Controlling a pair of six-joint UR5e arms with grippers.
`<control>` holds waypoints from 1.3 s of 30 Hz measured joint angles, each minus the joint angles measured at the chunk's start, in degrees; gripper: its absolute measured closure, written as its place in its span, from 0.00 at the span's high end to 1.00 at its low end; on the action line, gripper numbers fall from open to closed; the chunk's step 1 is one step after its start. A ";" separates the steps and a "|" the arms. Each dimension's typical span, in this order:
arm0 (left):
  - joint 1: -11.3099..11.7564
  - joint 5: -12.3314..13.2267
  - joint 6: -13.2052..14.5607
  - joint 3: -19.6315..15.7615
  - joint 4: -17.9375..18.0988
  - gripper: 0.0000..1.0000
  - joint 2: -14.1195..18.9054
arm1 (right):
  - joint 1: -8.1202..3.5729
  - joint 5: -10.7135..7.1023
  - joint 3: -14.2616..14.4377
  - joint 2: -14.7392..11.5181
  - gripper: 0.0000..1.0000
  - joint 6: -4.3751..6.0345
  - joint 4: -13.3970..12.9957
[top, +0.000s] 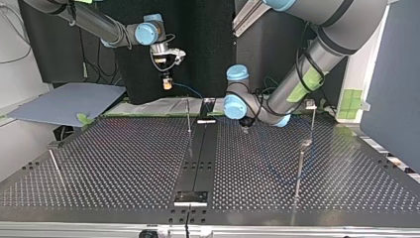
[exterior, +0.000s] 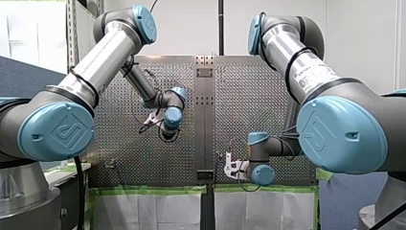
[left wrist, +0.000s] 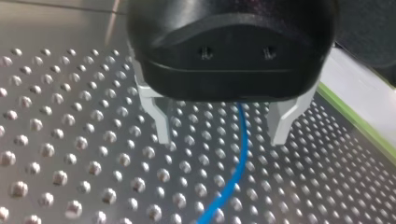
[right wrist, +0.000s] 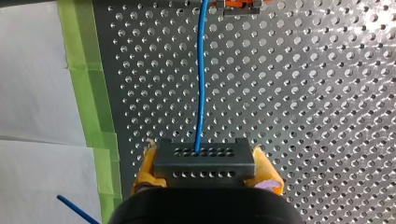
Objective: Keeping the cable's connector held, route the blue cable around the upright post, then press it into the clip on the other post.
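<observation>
In the right wrist view my right gripper (right wrist: 205, 179) has its yellow pads (right wrist: 145, 170) shut on the dark grey connector (right wrist: 204, 161). The blue cable (right wrist: 201, 79) runs straight ahead from it to an orange fixture (right wrist: 233, 5). The top view shows this gripper (top: 168, 84) held above the table's far edge, with the cable (top: 190, 90) trailing off it. My left gripper (left wrist: 222, 135) hovers just over the perforated table, its metal fingers (left wrist: 161, 122) open and astride the blue cable (left wrist: 233, 179) without touching it. A thin upright post (top: 188, 115) and a clip-topped post (top: 311, 105) stand near my left gripper (top: 245, 130).
A black rail (top: 198, 158) runs down the middle of the perforated table (top: 124, 158). Two more thin posts (top: 299, 171) (top: 56, 166) stand nearer the camera in the top view. Green tape (right wrist: 86, 79) and white sheets (right wrist: 32, 93) edge the table. A grey board (top: 64, 103) lies at the top view's left.
</observation>
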 joint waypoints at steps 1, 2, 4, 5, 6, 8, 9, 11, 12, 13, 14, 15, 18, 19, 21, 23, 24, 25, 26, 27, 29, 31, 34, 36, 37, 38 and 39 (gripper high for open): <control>-0.07 0.65 -0.64 0.00 -0.05 1.00 -0.02 | 0.01 -0.07 0.00 0.01 0.00 0.00 0.01; -0.09 1.12 -1.12 0.00 -0.10 1.00 -0.04 | 0.03 -0.11 0.00 0.02 0.00 0.00 0.00; -0.15 2.09 -2.09 0.00 -0.18 1.00 -0.10 | 0.05 -0.21 0.00 0.01 0.00 -0.01 -0.05; -0.18 2.51 -2.51 0.00 -0.20 1.00 -0.12 | 0.05 -0.27 0.00 0.02 0.00 0.00 -0.07; -0.20 2.95 -2.96 0.00 -0.22 1.00 -0.13 | 0.06 -0.32 0.00 0.03 0.00 0.00 -0.08; -0.27 4.03 -4.03 0.00 -0.30 1.00 -0.15 | 0.07 -0.40 0.00 0.03 0.00 0.00 -0.07; -0.29 4.54 -4.55 0.00 -0.35 1.00 -0.15 | 0.07 -0.41 0.00 0.02 0.00 -0.01 -0.08; -0.35 5.74 -5.74 0.00 -0.45 1.00 -0.15 | 0.08 -0.46 0.00 0.02 0.00 0.00 -0.10; -0.37 6.29 -6.29 -0.01 -0.47 1.00 -0.15 | 0.08 -0.49 0.01 0.03 0.00 0.00 -0.12; -0.41 6.98 -6.99 0.00 -0.49 1.00 -0.16 | 0.08 -0.55 0.00 0.04 0.00 0.00 -0.13; -0.45 7.51 -7.52 0.00 -0.49 1.00 -0.20 | 0.07 -0.59 0.00 0.04 0.00 0.00 -0.15; -0.48 8.04 -8.05 -0.01 -0.51 1.00 -0.30 | 0.07 -0.62 0.00 0.04 0.00 0.00 -0.17; -0.65 9.85 -9.86 -0.01 -0.85 1.00 -1.06 | 0.07 -0.70 0.00 0.03 0.00 0.00 -0.21; -0.77 10.57 -10.58 -0.01 -1.08 1.00 -1.57 | 0.08 -0.74 0.00 0.02 0.00 0.00 -0.22; -1.07 11.58 -11.58 -0.01 -1.29 1.00 -2.39 | 0.08 -0.91 0.00 0.01 0.00 0.00 -0.25; -1.51 12.63 -12.64 -0.01 -1.32 1.00 -3.17 | 0.07 -1.08 0.00 0.02 0.00 0.01 -0.29; -1.69 13.12 -13.11 -0.01 -1.28 1.00 -3.39 | 0.08 -1.15 0.00 0.01 0.00 0.03 -0.31; -1.89 13.78 -13.79 -0.01 -1.23 1.00 -3.58 | 0.09 -1.26 0.00 0.00 0.00 0.04 -0.34; -2.04 14.28 -14.28 -0.01 -1.20 1.00 -3.68 | 0.10 -1.38 0.00 0.00 0.00 0.05 -0.37; -2.20 14.80 -14.76 -0.01 -1.18 1.00 -3.75 | 0.10 -1.55 0.00 0.00 0.00 0.05 -0.38; -2.68 15.99 -15.80 -0.01 -1.07 1.00 -3.82 | 0.09 -2.03 0.00 0.00 0.00 0.03 -0.36; -3.23 17.12 -16.81 0.00 -0.93 1.00 -3.84 | 0.09 -2.34 0.00 0.00 0.00 0.04 -0.30; -4.02 18.60 -18.13 -0.01 -1.16 1.00 -3.86 | 0.09 -2.50 0.00 0.01 0.00 0.07 -0.25; -4.56 19.27 -18.62 0.00 -1.68 1.00 -3.86 | 0.09 -2.58 0.00 0.01 0.00 0.07 -0.24; -5.05 19.56 -18.90 0.00 -2.04 1.00 -3.87 | 0.10 -2.64 0.00 0.01 0.00 0.06 -0.21; -5.47 19.71 -19.14 -0.01 -2.27 1.00 -3.88 | 0.11 -2.68 0.00 0.01 0.00 0.05 -0.18; -5.92 19.84 -19.41 -0.01 -2.47 1.00 -3.90 | 0.12 -2.72 0.00 0.00 0.00 0.04 -0.16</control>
